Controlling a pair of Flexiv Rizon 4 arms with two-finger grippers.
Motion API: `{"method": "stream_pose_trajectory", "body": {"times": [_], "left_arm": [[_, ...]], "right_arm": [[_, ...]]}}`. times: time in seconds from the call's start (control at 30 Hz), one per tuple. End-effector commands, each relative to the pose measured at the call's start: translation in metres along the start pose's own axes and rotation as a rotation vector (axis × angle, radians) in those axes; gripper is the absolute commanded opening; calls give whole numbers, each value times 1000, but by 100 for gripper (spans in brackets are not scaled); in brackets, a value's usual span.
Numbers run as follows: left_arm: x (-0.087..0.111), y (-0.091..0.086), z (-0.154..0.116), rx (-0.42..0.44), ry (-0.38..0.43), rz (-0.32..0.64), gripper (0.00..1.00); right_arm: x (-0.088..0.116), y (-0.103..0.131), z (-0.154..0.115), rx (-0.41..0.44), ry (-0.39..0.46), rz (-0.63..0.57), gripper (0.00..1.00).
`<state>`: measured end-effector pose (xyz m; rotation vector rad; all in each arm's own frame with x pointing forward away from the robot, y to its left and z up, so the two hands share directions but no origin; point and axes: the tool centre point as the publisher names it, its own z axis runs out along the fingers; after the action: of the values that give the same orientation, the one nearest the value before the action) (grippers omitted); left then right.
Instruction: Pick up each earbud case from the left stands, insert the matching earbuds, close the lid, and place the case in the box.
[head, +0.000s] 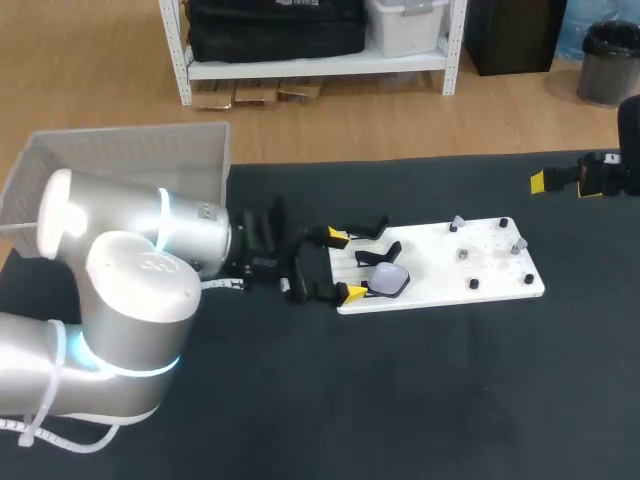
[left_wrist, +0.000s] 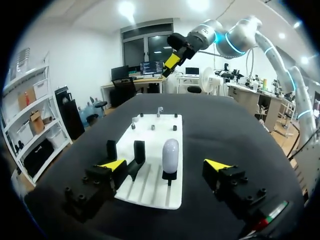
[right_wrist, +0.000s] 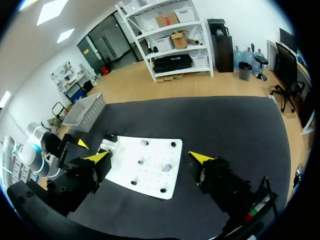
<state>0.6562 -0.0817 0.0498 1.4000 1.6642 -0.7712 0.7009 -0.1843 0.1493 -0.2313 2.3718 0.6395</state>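
Left arm (head: 130, 300) fills the left side. Left gripper (head: 344, 266) is spread wide at the stand end of the white board (head: 500, 275), holding nothing. Earbud case (left_wrist: 170, 152) stands upright on its stand just ahead of the tips, in line with the gap, untouched. Right gripper (right_wrist: 149, 157) is also spread, hanging well above the tabletop. Looks like the first pick approach. Next: ease forward, centre, pinch the case sides, lift straight off. Box (head: 130, 160) waits behind the left arm.

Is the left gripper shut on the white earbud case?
No: the left gripper is open, its fingers wide apart and neither touching the white earbud case.
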Motion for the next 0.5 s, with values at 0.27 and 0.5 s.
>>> {"method": "stream_pose_trajectory", "body": {"times": [0.27, 0.5], "left_arm": [[6, 8, 33, 43, 26, -11, 98], [6, 6, 44, 67, 9, -15, 80]], "right_arm": [[0, -1, 0, -1, 1, -1, 100], [0, -1, 0, -1, 1, -1, 100]]}}
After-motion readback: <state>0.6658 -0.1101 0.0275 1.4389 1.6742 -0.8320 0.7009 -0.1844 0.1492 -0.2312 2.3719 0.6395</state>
